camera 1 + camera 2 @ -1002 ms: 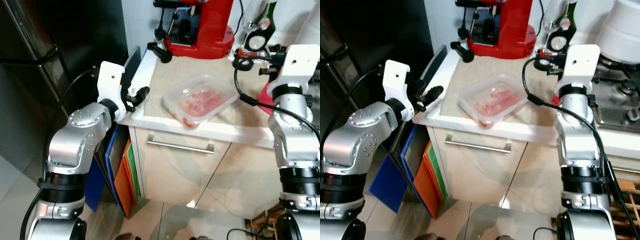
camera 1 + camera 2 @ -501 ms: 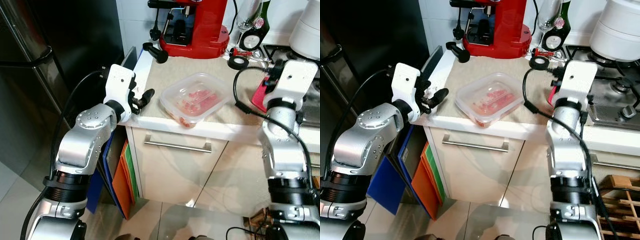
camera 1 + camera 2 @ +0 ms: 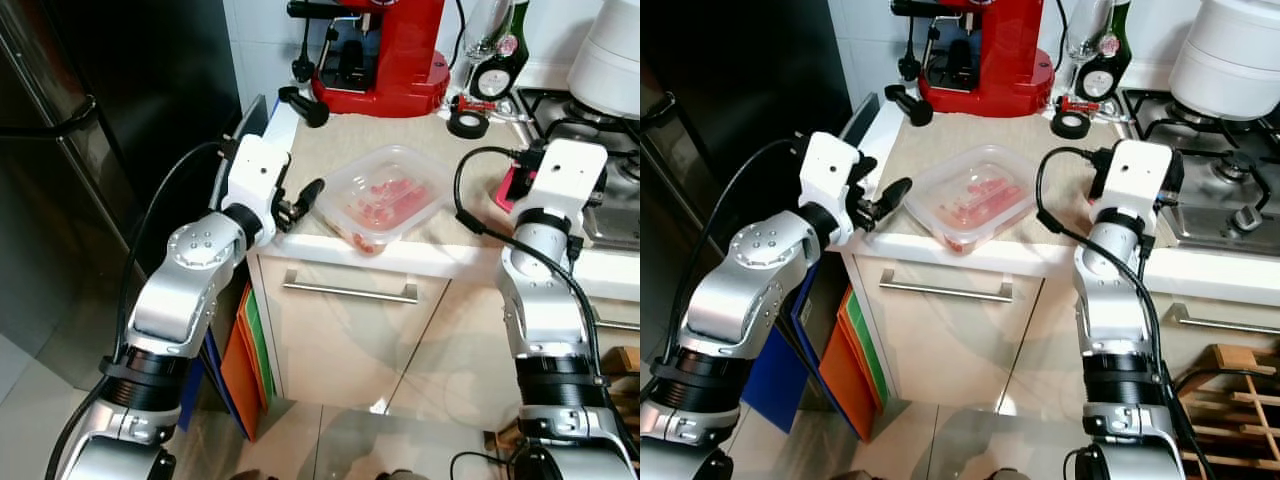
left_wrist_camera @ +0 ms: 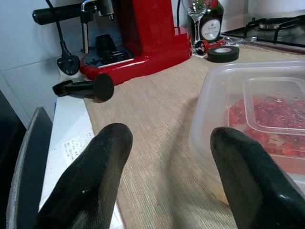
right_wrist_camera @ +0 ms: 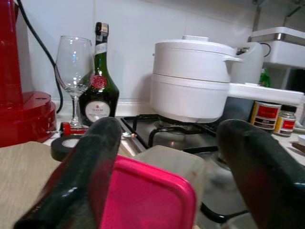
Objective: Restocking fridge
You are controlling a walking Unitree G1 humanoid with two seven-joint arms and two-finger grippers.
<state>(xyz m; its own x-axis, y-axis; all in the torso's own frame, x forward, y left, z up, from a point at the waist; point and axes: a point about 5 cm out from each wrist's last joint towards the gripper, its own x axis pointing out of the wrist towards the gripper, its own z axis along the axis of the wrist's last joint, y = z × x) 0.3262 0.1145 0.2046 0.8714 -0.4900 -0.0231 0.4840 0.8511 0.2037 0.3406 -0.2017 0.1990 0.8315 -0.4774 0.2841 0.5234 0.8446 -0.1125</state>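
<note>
2 grippers were held wide open and empty: the left gripper (image 3: pixel 303 201) just beside the clear food container (image 3: pixel 388 196) on the counter (image 3: pixel 430 255), the right gripper (image 5: pixel 167 157) near a pink lid (image 5: pixel 143 198). A level, 2-sided grasp was judged best.

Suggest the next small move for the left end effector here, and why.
Probably ease the left end effector to the right so its open fingers straddle the near corner of the clear food container. The container sits near the counter's front edge, and only one finger has reached its wall.
</note>
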